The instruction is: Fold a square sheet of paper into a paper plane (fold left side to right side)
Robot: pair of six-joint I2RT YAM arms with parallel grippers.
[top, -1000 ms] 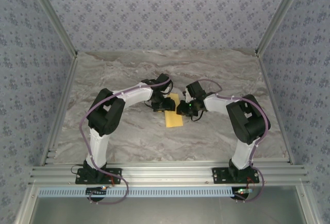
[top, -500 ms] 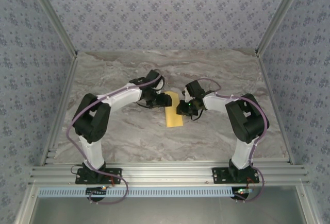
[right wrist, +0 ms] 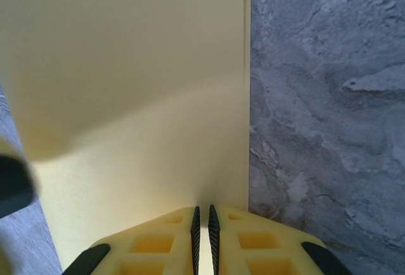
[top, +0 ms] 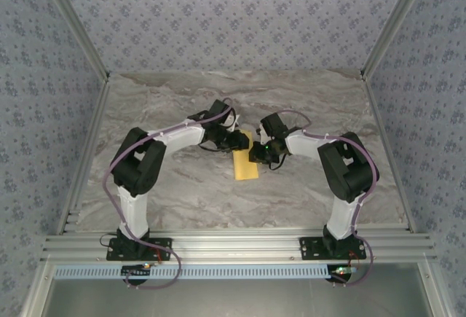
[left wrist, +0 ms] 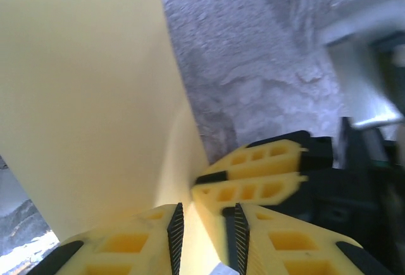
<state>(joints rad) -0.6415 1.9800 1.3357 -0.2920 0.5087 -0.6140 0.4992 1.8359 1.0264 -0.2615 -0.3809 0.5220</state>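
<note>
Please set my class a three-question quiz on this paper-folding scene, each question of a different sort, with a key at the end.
1. True or false: the right end effector is closed on the edge of the square sheet of paper.
2. Multiple choice: the table under the paper looks like A) grey veined marble, B) green cutting mat, C) bare wood.
3. Short answer: which end effector's jaws stand visibly apart, with the yellow paper running between them?

Key
1. False: its jaws are nearly together, with the paper's edge outside them.
2. A.
3. The left end effector.
</note>
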